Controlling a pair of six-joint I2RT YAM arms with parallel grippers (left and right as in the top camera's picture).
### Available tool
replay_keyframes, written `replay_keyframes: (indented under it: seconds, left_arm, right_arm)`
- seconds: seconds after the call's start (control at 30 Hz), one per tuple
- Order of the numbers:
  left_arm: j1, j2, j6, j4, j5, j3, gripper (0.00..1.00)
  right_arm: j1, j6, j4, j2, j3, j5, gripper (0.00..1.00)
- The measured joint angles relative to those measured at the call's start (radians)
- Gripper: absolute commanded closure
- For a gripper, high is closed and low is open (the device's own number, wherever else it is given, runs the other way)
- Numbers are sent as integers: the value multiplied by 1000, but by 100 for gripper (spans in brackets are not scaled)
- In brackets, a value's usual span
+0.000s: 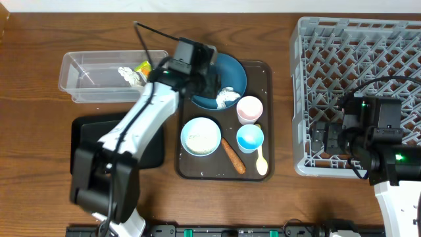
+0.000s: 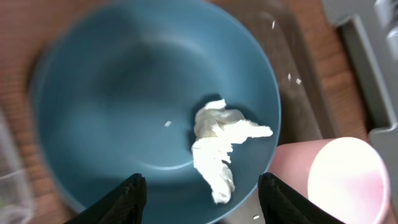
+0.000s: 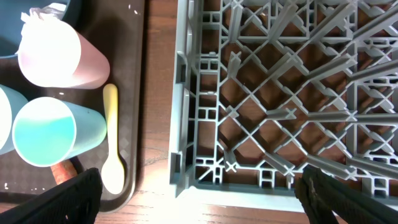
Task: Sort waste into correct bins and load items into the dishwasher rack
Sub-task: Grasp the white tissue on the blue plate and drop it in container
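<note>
The crumpled white tissue [image 2: 217,149] lies in the blue plate [image 2: 118,93], which sits on the brown tray [image 1: 266,72] near the middle of the table's far edge. The left wrist view is blurred, and the plate's near rim is cut off at the bottom of the picture. From overhead, the left claw [image 1: 209,82] covers much of the plate, and the tissue [image 1: 228,97] shows just beside it, toward the table's right edge.

In the wrist view the left claw [image 2: 202,186] hangs over the plate with its fingers [image 2: 127,196] wide apart. The tissue lies just ahead of the gap between them, and the fingers touch nothing and grip nothing.

On the same tray, nearer the front edge, stand a pink cup [image 1: 249,108], a light blue cup [image 1: 250,137] and a light blue bowl [image 1: 200,135] with rice in it. A carrot stick [image 1: 233,155] and a yellow spoon [image 1: 262,160] lie beside them.

A clear tub [image 1: 79,72] near the far left corner holds a yellow-green wrapper [image 1: 143,66]. In front of it, the left arm partly hides a black tray [image 1: 85,131].

The grey rack [image 1: 368,52] fills the right edge and is cut off there. The right claw [image 3: 199,186] hovers over its left wall, fingers spread wide and empty.
</note>
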Motion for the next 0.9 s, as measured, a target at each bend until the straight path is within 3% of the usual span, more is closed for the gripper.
replay_keyframes:
  seconds: [0.43, 0.53, 0.73, 0.9]
  left_arm:
    - [-61, 178, 2, 103, -14, 0, 36]
    - [-61, 213, 1, 102, -14, 0, 48]
    - [-61, 236, 4, 102, -15, -1, 91]
    - [-61, 234, 11, 101, -14, -1, 94]
  right_arm:
    - [0, 0, 0, 0, 0, 0, 1]
    - [0, 0, 0, 0, 0, 0, 1]
    - [0, 0, 0, 0, 0, 0, 1]
    - [0, 0, 0, 0, 0, 0, 1]
